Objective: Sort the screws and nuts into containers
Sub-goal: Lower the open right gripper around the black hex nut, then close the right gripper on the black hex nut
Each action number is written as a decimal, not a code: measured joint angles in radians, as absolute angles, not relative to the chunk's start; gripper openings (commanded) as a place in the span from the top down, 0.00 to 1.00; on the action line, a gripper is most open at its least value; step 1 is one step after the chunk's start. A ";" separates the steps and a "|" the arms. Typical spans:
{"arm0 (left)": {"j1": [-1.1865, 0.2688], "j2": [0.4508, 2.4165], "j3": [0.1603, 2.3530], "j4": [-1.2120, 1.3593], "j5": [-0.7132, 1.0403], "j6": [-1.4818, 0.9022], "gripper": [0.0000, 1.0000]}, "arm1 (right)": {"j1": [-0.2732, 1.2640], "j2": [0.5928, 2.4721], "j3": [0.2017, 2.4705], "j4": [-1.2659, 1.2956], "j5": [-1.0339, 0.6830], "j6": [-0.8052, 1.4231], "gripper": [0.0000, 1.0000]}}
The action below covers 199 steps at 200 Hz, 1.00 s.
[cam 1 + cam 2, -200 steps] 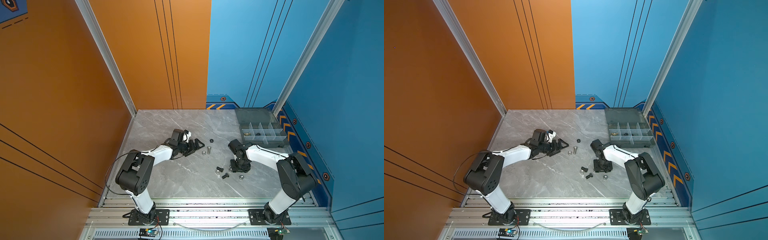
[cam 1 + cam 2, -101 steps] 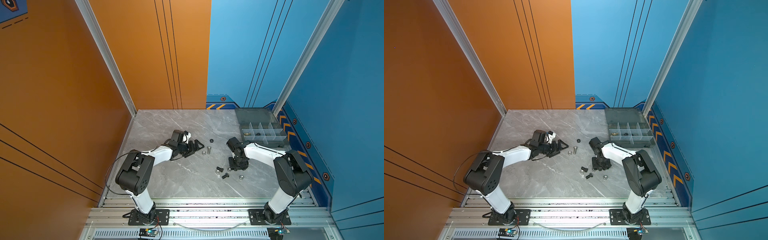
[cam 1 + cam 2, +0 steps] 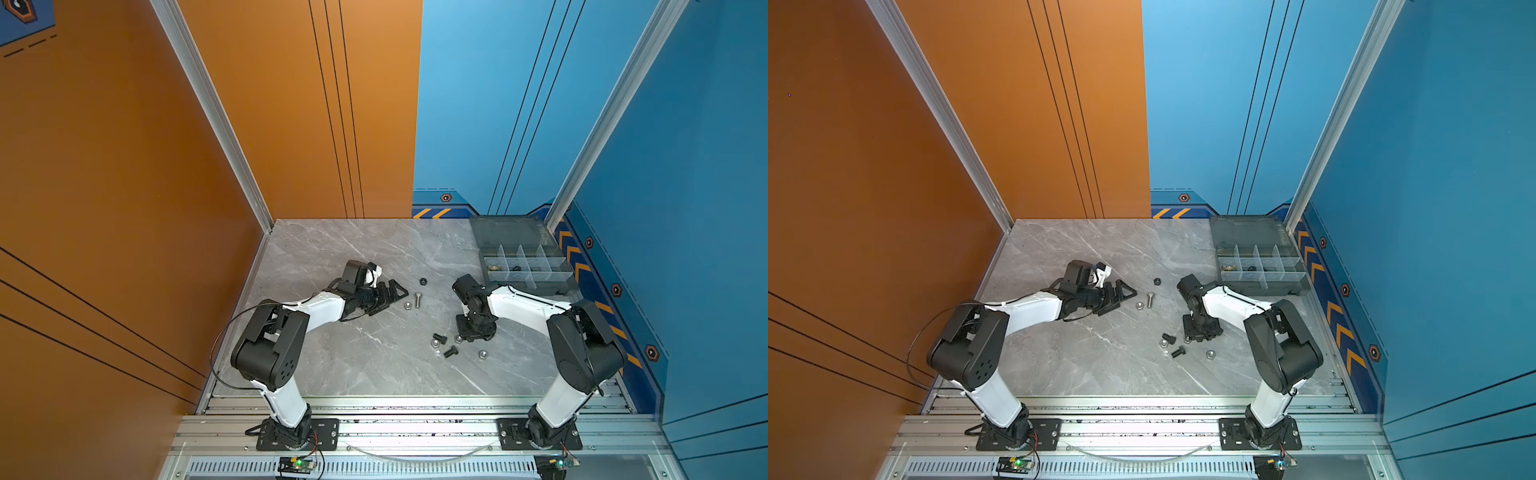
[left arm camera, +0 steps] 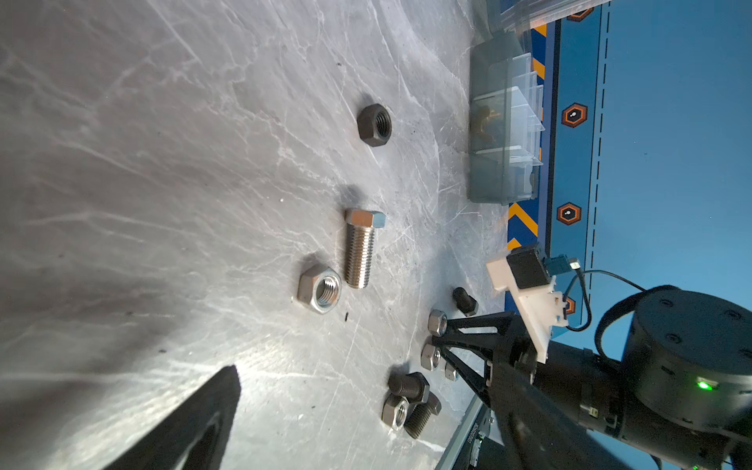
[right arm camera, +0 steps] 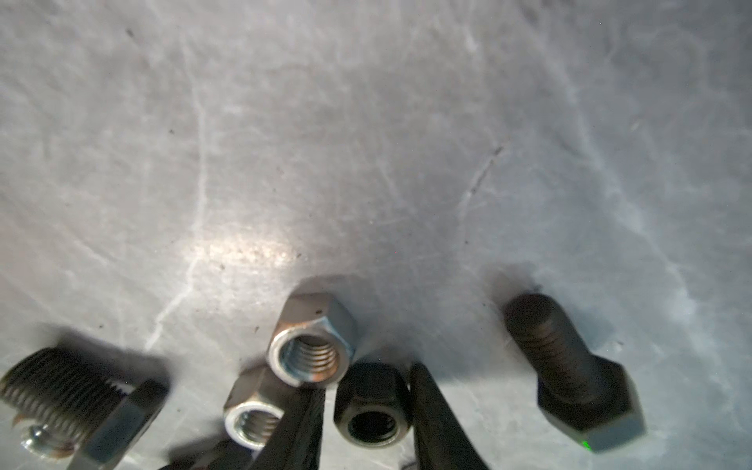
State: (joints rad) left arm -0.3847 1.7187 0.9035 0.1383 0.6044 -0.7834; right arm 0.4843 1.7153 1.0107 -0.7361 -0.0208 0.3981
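My right gripper (image 5: 368,380) points down at the table with its fingers on either side of a black nut (image 5: 370,411). One finger touches the nut and a thin gap shows at the other; the nut rests on the table. Two silver nuts (image 5: 311,350) and black screws (image 5: 569,366) lie close around it. My left gripper (image 3: 392,293) lies low and open, holding nothing. Ahead of it are a silver screw (image 4: 359,252), a silver nut (image 4: 320,288) and another black nut (image 4: 374,124). The containers (image 3: 528,282) sit at the back right, one holding brass wing nuts (image 3: 493,266).
The organiser's lid (image 3: 509,230) lies open against the back wall. Loose black screws (image 3: 450,352) and a silver nut (image 3: 482,354) are scattered in front of my right gripper (image 3: 473,332). The table's front edge meets a metal rail (image 3: 415,401).
My right arm has shifted slightly left and its jaws have narrowed around the black nut. The left arm has not moved.
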 measured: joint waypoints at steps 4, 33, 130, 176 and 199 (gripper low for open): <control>-0.385 1.719 0.904 0.138 0.604 -0.783 0.02 | 0.484 1.715 1.011 -0.736 -0.021 0.398 0.67; -0.385 1.719 0.904 0.138 0.604 -0.783 0.02 | 0.484 1.715 1.008 -0.732 -0.020 0.396 0.68; -0.385 1.719 0.904 0.138 0.604 -0.783 0.02 | 0.484 1.705 0.998 -0.724 -0.020 0.392 0.88; -0.385 1.719 0.904 0.138 0.604 -0.783 0.02 | 0.479 1.700 0.997 -0.723 -0.025 0.392 0.99; -0.385 1.719 0.904 0.138 0.604 -0.783 0.02 | 0.455 1.688 0.991 -0.725 -0.041 0.392 1.00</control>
